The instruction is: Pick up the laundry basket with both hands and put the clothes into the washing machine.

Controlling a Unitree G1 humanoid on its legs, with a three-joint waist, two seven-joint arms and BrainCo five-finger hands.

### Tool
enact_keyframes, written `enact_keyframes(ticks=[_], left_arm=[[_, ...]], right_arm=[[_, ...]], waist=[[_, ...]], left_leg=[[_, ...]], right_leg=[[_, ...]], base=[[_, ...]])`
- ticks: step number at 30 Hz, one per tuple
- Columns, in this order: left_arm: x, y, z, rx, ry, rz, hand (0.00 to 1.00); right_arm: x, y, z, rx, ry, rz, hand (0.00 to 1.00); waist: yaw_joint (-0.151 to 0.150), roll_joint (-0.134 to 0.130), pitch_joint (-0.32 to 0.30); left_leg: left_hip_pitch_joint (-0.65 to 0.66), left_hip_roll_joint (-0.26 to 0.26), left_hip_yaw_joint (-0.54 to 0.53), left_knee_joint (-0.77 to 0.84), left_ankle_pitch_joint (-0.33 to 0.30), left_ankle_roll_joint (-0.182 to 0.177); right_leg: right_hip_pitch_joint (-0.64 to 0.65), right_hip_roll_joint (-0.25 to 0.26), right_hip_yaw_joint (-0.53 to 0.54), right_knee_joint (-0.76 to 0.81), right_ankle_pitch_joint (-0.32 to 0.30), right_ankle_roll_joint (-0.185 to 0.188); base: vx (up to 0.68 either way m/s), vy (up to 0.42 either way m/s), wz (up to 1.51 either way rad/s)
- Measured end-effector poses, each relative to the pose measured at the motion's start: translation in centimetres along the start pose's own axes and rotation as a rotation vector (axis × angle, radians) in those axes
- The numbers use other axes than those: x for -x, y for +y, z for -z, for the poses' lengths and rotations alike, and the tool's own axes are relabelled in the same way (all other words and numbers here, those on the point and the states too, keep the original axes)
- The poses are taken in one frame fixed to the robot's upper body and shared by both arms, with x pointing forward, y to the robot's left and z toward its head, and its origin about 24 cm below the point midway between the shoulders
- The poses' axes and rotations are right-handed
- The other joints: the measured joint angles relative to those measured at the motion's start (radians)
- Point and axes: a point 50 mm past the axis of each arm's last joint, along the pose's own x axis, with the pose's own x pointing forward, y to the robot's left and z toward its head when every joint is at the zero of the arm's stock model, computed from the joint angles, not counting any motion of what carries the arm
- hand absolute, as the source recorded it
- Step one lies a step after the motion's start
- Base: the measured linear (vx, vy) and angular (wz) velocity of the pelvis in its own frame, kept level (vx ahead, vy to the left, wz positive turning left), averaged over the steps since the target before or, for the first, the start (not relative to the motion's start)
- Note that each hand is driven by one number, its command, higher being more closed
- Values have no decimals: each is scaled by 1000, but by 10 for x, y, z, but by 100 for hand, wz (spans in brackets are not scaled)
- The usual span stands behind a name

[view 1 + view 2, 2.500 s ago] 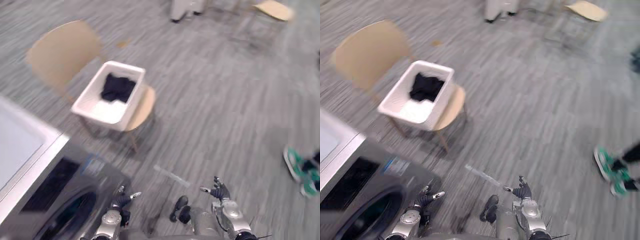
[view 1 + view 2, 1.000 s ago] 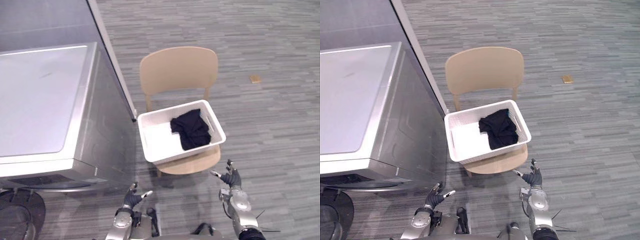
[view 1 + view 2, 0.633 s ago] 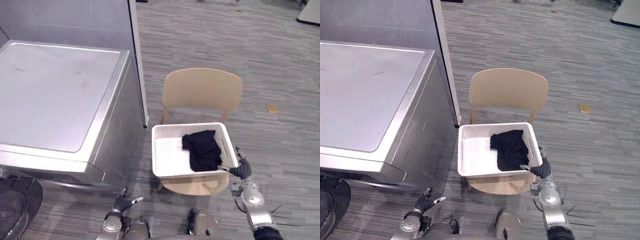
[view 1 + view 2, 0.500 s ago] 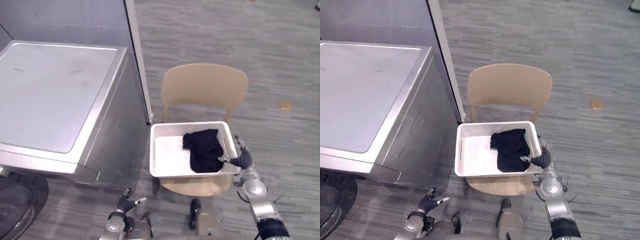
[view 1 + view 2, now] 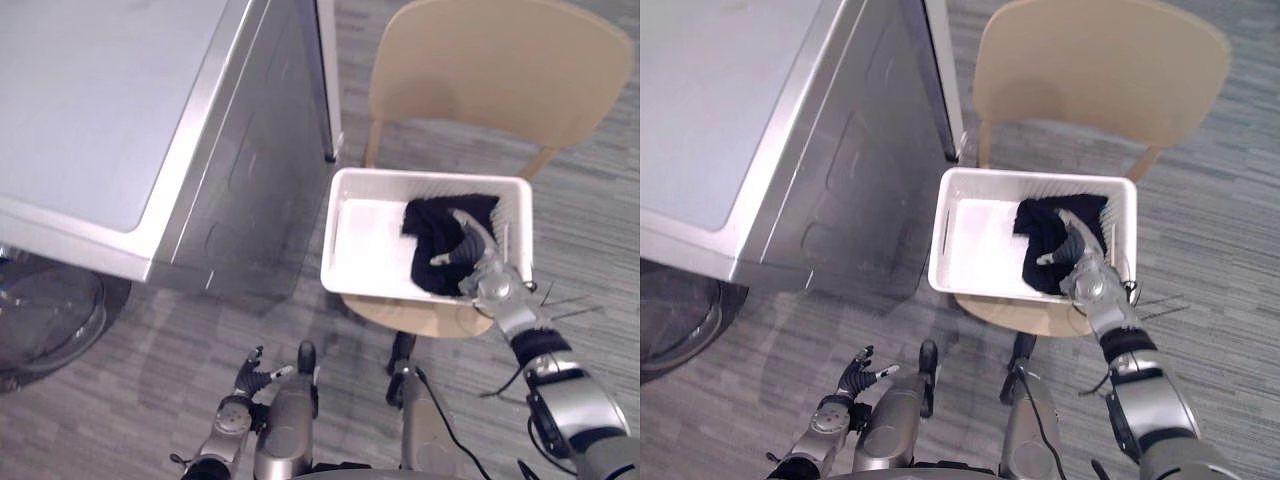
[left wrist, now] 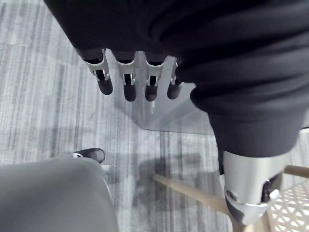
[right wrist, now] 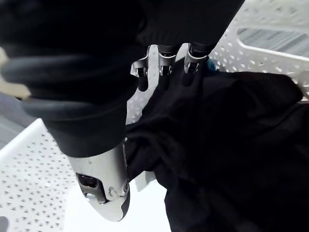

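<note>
A white laundry basket (image 5: 368,240) sits on the seat of a tan wooden chair (image 5: 500,70). A black garment (image 5: 432,232) lies bunched in its right half. My right hand (image 5: 478,272) reaches over the basket's near right rim and hovers on the garment. In the right wrist view its fingers (image 7: 163,72) are straight and rest on the black cloth (image 7: 231,145), with the thumb (image 7: 104,181) apart over the white basket floor. My left hand (image 5: 247,382) hangs low above the floor, short of the basket, with straight fingers (image 6: 129,84) holding nothing.
The silver-grey washing machine (image 5: 110,110) stands just left of the basket, its side wall almost touching it. Its round door (image 5: 45,320) shows at the lower left. The chair's legs (image 6: 190,193) stand on grey striped carpet (image 5: 120,400).
The camera has moved in closer over the chair. My right hand went from the basket's right rim to inside it, onto the black garment. The left hand stays low.
</note>
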Motion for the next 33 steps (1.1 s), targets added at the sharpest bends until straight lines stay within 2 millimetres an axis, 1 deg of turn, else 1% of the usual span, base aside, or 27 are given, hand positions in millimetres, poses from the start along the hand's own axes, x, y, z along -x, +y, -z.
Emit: enact_keyframes(ticks=[2,3,4,5,6,8,9,10,13,16,18,20,21,22,24,25,27,29,30,31,32,33], left_arm=[[-3,1,-5,1,-13,-3,0],[-5,0,-11,0,-30,1,0],[-7,-2,-15,2,-39,4,0],[-10,-3,-21,16,-51,-1,0],[-12,-7,-28,15,-69,3,0],[-15,-12,-36,25,-92,11,0],[-16,-12,-38,25,-98,8,0],[-18,-15,-44,45,-111,8,0],[-19,-29,-55,90,-135,33,0],[-20,-37,-62,110,-151,50,0],[-21,-39,-67,114,-164,55,0],[-21,-39,-69,115,-170,55,0],[-22,-39,-70,114,-174,55,0],[-22,-39,-71,112,-177,56,0],[-23,-39,-74,92,-189,64,0],[-23,-38,-75,91,-190,63,0],[-23,-34,-75,84,-196,53,0],[-24,-28,-76,76,-201,41,0],[-24,-25,-74,68,-194,35,0],[-24,-22,-71,64,-187,30,0],[-22,-18,-66,60,-176,19,0],[-20,-14,-59,58,-158,8,0]], right_arm=[[-11,-15,-3,36,30,30,0],[-17,-32,-3,63,51,73,0],[-20,-44,-3,79,64,107,0],[-24,-60,-3,96,84,150,0],[-25,-76,-1,111,104,197,0],[-27,-93,-1,128,125,247,0],[-28,-96,-2,128,130,255,0],[-28,-100,-1,137,138,276,100],[-30,-102,-8,188,117,274,100],[-33,-96,-17,209,78,256,100],[-36,-83,-31,176,26,232,100],[-37,-71,-39,128,0,206,100],[-36,-62,-42,106,-11,174,100],[-36,-58,-41,101,-12,160,100],[-32,-44,-43,55,-30,118,100],[-32,-40,-44,38,-38,114,100],[-28,-36,-51,-50,-73,128,100],[-22,-40,-61,-242,-124,188,100],[-18,-40,-64,-335,-145,207,100],[-16,-39,-67,-389,-160,217,100],[-12,-35,-71,-474,-180,225,100],[-5,-28,-71,-577,-193,236,100]], waist=[[0,4,8],[2,12,13],[3,19,16],[6,29,25],[21,42,40],[35,55,46],[38,56,47],[49,57,47],[50,58,48],[51,58,48],[51,58,48],[51,57,48],[51,57,48],[51,57,48],[49,54,50],[48,53,50],[46,43,57],[41,33,62],[36,26,63],[33,19,62],[22,7,57],[15,-13,46]], left_leg=[[-54,-4,-23,15,5,6],[-89,-11,-38,15,16,14],[-108,-18,-50,12,25,14],[-129,-25,-60,2,42,18],[-142,-32,-72,-6,54,17],[-176,-39,-75,-18,74,20],[-185,-41,-77,-26,83,19],[-205,-48,-89,-43,100,18],[-225,-56,-99,-63,120,19],[-224,-62,-99,-69,124,21],[-218,-64,-99,-73,126,22],[-209,-65,-99,-72,126,23],[-202,-65,-100,-72,126,23],[-198,-65,-100,-72,126,23],[-172,-65,-104,-72,126,23],[-164,-64,-105,-73,125,23],[-134,-62,-104,-75,125,22],[-104,-58,-104,-85,125,22],[-81,-55,-100,-95,125,23],[-70,-54,-97,-98,125,23],[-53,-51,-95,-105,125,23],[-34,-47,-92,-113,123,23]], right_leg=[[-23,-2,-22,-17,17,-2],[-44,-9,-36,-24,28,-5],[-57,-14,-44,-31,35,-5],[-70,-19,-54,-42,46,-2],[-77,-21,-59,-57,60,-5],[-109,-30,-68,-60,68,-6],[-120,-32,-70,-60,71,-5],[-143,-38,-76,-60,75,-8],[-171,-51,-84,-44,75,-8],[-174,-57,-83,-41,75,-8],[-176,-59,-77,-34,74,-7],[-173,-61,-74,-27,71,-6],[-165,-61,-74,-27,71,-6],[-160,-61,-75,-28,71,-6],[-125,-58,-79,-38,71,-6],[-114,-57,-80,-44,71,-6],[-82,-53,-79,-53,72,-6],[-46,-44,-80,-75,77,-4],[-23,-39,-78,-90,83,-4],[-12,-35,-77,-100,85,-4],[3,-31,-75,-108,86,-3],[22,-25,-74,-121,86,-3]], base=[[-137,8,37],[-117,25,39],[-101,31,42],[-102,34,33],[-76,22,24],[-62,9,16],[-51,1,20],[-28,-6,16],[-22,-10,16],[-7,-3,3],[-3,-11,-2],[1,-13,-3],[17,-32,0],[0,0,0],[26,-21,6],[28,-14,4],[0,0,0],[13,-6,-2],[32,-8,-8],[46,-11,-12],[62,-14,-12],[93,-18,-15]])
